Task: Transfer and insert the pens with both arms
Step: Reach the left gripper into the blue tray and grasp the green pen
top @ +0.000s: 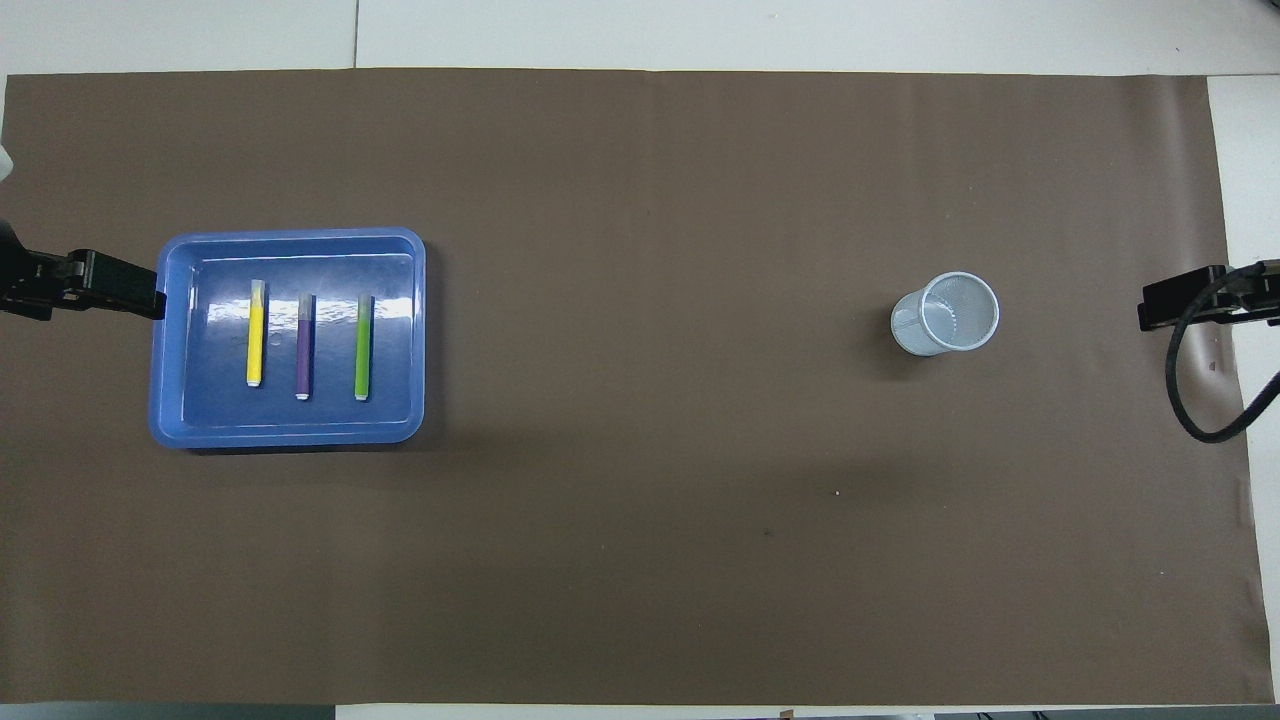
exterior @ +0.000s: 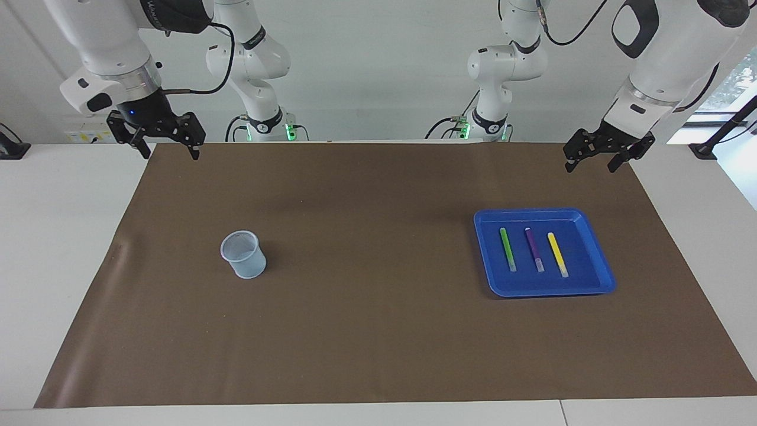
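Three pens (exterior: 535, 249) lie in the tray (exterior: 591, 284).

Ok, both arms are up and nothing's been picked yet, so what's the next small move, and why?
Probably bring the left gripper over the blue tray and down onto the yellow pen. All three pens lie loose in the tray at the left arm's end, yellow outermost, and its fingers stand open. The right gripper waits open, on the cup's end.
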You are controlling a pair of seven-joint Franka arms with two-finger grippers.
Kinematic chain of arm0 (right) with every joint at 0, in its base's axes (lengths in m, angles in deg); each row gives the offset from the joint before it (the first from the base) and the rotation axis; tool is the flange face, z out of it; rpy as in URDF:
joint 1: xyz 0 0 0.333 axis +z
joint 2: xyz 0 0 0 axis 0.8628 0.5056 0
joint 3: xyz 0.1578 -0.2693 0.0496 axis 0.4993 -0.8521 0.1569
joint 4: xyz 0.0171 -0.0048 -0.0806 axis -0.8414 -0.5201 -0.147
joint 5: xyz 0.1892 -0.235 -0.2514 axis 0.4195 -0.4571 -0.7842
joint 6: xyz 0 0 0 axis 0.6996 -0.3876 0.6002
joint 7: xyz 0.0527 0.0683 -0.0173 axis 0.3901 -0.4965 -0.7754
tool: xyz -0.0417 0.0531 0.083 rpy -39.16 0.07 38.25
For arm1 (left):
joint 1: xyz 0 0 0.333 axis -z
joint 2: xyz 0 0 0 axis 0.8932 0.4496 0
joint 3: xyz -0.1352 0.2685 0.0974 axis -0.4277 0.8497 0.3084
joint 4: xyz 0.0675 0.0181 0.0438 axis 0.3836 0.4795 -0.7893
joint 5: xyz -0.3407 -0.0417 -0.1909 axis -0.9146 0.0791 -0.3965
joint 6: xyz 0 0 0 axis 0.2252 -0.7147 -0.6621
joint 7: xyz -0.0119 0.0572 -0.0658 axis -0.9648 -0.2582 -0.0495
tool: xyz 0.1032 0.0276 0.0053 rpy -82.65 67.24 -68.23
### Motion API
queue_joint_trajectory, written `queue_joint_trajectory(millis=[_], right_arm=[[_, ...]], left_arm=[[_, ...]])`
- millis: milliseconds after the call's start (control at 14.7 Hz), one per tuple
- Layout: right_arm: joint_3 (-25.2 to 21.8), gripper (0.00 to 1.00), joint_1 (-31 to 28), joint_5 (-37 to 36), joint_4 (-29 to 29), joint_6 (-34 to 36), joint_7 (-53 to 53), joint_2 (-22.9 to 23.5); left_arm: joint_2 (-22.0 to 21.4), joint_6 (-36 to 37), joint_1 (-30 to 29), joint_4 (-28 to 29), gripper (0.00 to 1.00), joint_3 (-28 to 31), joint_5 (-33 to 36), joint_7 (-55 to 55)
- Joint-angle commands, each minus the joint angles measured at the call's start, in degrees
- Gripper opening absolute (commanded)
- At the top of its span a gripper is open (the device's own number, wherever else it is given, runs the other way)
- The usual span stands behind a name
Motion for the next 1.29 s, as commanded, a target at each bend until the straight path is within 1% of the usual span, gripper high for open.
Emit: queue_joint_trajectory(millis=[0, 340, 408, 544, 680, 816, 952, 1088, 1224], right_arm=[[0.2, 1.00, -0.4, 0.8, 0.6, 0.6, 0.2, 0.3], [0.2, 1.00, -0.4, 0.8, 0.6, 0.6, 0.2, 0.2], [0.2, 1.00, -0.4, 0.8, 0.6, 0.6, 0.2, 0.2], [0.2, 1.00, -0.4, 1.3, 0.6, 1.0, 0.3, 0.1], [-0.1, 1.00, -1.2, 4.8, 0.5, 2.1, 0.4, 0.1], [-0.5, 1.00, -2.3, 7.3, 0.4, 2.7, 0.5, 0.1], [-0.5, 1.00, -3.4, 11.2, 0.3, 2.8, 0.5, 0.1], [-0.5, 1.00, -5.4, 17.1, -0.4, 3.3, 0.4, -0.1], [-0.5, 1.00, -5.2, 20.4, -1.4, 3.3, -0.5, -0.7]], left_arm=[[-1.1, -1.0, -0.2, 1.7, 1.00, -0.4, 1.3, 1.7], [-1.4, 0.1, -0.1, 1.8, 1.00, -0.4, 1.3, 1.9], [-1.4, -1.1, 0.5, 1.9, 1.00, -0.4, 1.3, 1.9], [-1.9, -6.4, 0.7, 5.0, 1.00, -0.7, 1.3, 1.7], [-2.2, -10.9, 2.5, 8.9, 1.00, -0.8, 1.3, 1.6], [-1.4, -17.5, 3.2, 13.6, 1.00, -0.9, 1.3, 1.5], [0.4, -23.4, 4.5, 17.3, 1.00, -0.8, 1.3, 1.2], [2.9, -30.5, 5.0, 21.0, 1.00, -0.8, 1.3, 1.2], [5.2, -36.7, 5.3, 24.5, 1.00, -0.8, 1.3, 1.0]])
